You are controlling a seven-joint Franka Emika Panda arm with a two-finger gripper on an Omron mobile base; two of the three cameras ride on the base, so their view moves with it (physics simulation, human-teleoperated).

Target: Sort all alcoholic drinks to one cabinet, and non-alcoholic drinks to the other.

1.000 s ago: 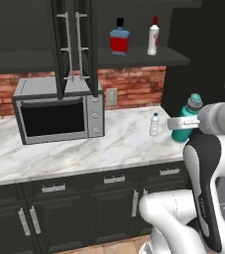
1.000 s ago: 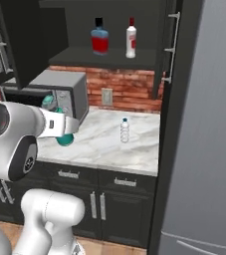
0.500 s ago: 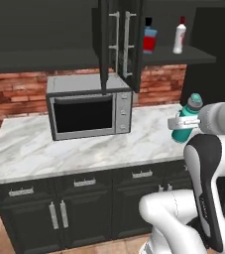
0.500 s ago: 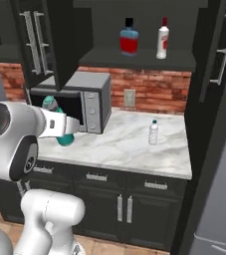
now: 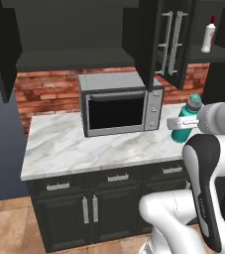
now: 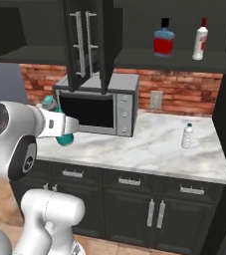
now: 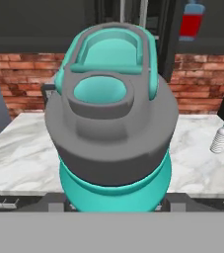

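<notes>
My gripper is shut on the tall teal bottle with the grey cap, carrying it level in front of the counter's middle. In the right base view the teal bottle hangs in front of the microwave's left side. The squat blue bottle and the slim white red-capped bottle stand on the right cabinet's shelf. The small clear water bottle stands on the counter at the right. The left cabinet's shelf lies above the microwave.
A steel microwave sits on the marble counter against the brick wall. Two open black cabinet doors with silver bar handles jut out above it between the cabinets. Another open door hangs at the far left.
The whole scene has slid to the right in both base views, so the camera has moved left along the counter. The teal bottle stays in my gripper at the same height.
</notes>
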